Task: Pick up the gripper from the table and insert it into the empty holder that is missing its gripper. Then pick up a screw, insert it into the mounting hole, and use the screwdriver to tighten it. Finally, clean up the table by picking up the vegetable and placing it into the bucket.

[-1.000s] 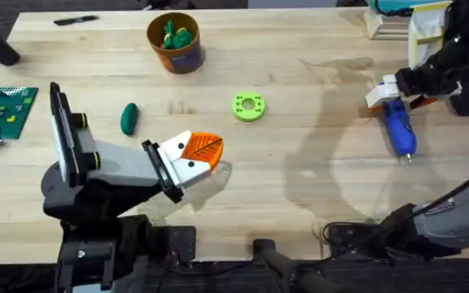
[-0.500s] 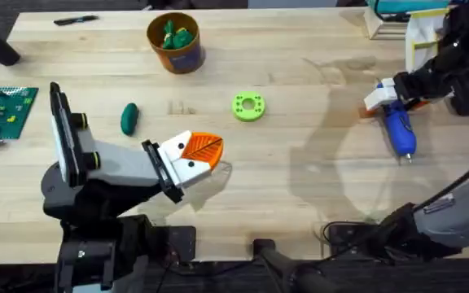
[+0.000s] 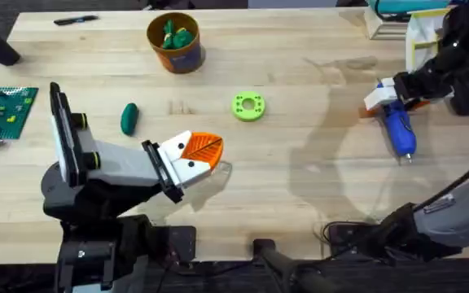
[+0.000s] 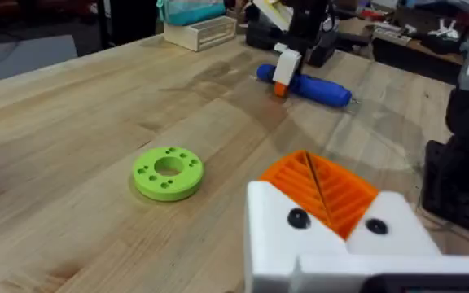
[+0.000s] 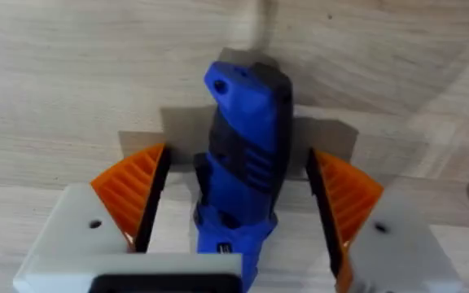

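Right wrist shows tool straddling screwdriver — pads apart.

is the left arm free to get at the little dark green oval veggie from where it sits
Probably yes. The small dark green oval toy vegetable lies alone on bare wood, just beyond the left gripper, with nothing between them. Its orange fingers are pressed together, so they would need to open first.
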Controlling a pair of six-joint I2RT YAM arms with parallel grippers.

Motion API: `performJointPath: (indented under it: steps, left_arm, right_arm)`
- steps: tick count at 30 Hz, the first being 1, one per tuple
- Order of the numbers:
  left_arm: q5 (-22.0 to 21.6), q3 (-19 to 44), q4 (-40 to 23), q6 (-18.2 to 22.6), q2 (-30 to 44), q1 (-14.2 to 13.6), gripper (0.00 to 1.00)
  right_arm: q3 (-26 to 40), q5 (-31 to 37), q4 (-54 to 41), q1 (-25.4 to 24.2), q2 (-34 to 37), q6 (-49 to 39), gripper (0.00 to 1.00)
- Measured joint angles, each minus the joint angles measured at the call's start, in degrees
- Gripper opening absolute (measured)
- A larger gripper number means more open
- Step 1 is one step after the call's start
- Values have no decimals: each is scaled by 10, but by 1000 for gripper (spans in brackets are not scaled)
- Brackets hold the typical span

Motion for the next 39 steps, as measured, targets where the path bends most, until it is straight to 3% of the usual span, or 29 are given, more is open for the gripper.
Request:
performJointPath:
  steps: [6, 9, 12, 16, 17, 32, 39]
  left_arm:
    - [0, 0, 0, 0, 0, 0, 6]
    - [0, 0, 0, 0, 0, 0, 6]
    - [0, 0, 0, 0, 0, 0, 6]
    - [0, 0, 0, 0, 0, 0, 6]
    - [0, 0, 0, 0, 0, 0, 6]
    - [0, 0, 0, 0, 0, 0, 6]
    - [0, 0, 0, 0, 0, 0, 6]
  right_arm:
    - [0, 2, -3, 0, 0, 0, 967]
    - [0, 2, -3, 0, 0, -2, 902]
    - [1, 1, -7, 0, 0, -6, 619]
    - [1, 4, -11, 0, 5, -10, 66]
    - [1, 4, -12, -1, 6, -8, 29]
    - [5, -40, -34, -3, -1, -2, 24]
    - [5, -82, -48, 5, -140, 20, 24]
